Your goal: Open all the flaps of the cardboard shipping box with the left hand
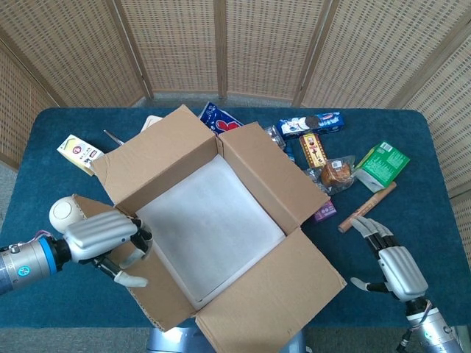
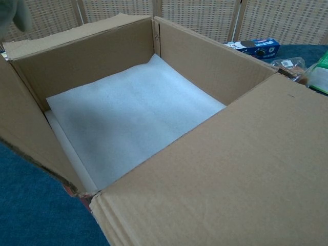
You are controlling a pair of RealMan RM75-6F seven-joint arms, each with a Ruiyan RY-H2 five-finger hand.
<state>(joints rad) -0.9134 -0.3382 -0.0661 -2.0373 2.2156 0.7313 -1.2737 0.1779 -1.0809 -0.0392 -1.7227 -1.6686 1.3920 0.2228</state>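
Your left hand (image 1: 103, 243), fingers curled over left flap (image 1: 136, 283) of cardboard box (image 1: 213, 220), presses outward; right hand (image 1: 394, 265) spread, idle. Risk: flap springing back on release.

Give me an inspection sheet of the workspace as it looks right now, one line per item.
Surface: table covered in dark blue cloth.
Job's things: cardboard box open, flaps folded outward, white foam sheet lining the bottom.
Clutter: snack packets beyond and right of the box, green box, wooden stick, small yellow carton, white ball.
Hands: left hand at the box's left flap; right hand apart from everything, fingers spread.
Cables: wires at the robot's wrists.
Surroundings: woven folding screen behind the table.
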